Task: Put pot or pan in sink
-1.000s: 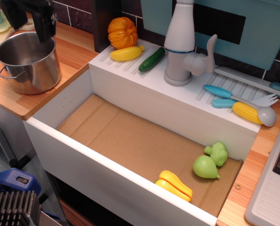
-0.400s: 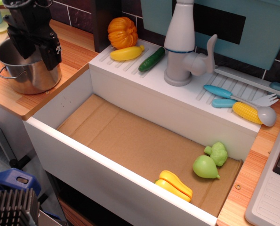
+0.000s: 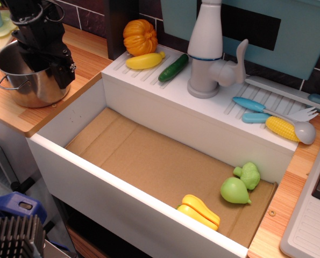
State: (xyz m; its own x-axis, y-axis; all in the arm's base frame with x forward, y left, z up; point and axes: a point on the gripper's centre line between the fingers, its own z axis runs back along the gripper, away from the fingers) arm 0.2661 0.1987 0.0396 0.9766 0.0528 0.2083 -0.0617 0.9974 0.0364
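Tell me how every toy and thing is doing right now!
pot: upright on the wooden counter, no lid, outside the sink.
gripper: down at the pot's right rim; open or shut, can't tell.
sink: holds no pot; toy food at its right end.
faucet: upright on the back ledge.
pumpkin: sitting on the ledge.

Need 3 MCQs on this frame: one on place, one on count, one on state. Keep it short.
1. Where is the pot?
A. in the sink
B. on the wooden counter left of the sink
C. on the ledge

2. How many toy foods lie on the sink floor?
A. one
B. three
C. five

3. The claw is:
A. over the faucet
B. at the pot's right rim
C. in the sink

Key: B, the pot stands on wood beside the basin; B, yellow piece, pear, green piece; B, the claw overlaps the rim.
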